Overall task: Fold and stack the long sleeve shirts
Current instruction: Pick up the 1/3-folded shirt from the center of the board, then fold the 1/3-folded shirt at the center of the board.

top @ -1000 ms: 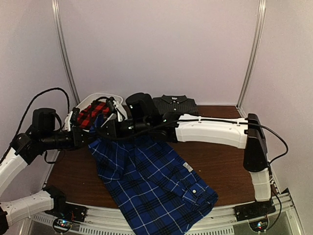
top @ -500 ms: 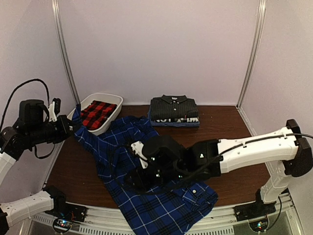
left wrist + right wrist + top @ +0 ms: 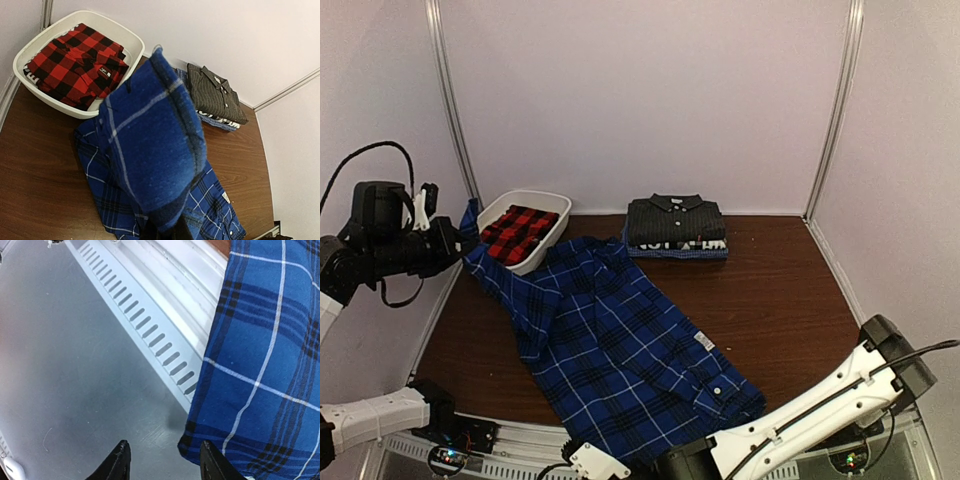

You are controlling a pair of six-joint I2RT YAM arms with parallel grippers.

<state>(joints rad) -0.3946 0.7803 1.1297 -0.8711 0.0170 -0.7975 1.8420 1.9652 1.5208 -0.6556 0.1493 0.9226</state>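
Well, the left gripper [image 3: 458, 243] is clamped on a corner of the large blue-and-black plaid cloth shirt [image 3: 620, 350], holding it up just left of the white plastic tub [image 3: 533, 195]. The rest sprawls in front of the tub, hem over the near edge of the brown table [image 3: 790, 290]. Beside that hem the right gripper [image 3: 162, 460] hangs with fingers apart, gripping nothing. A red-and-black plaid shirt [image 3: 517, 232] lies in the tub, and a folded dark charcoal striped shirt [image 3: 675, 218] sits to the tub's right.

white tub [image 3: 546, 250] at back-left of the dark wood counter [image 3: 780, 300], slotted metal rail [image 3: 150, 325] running along the counter's near edge
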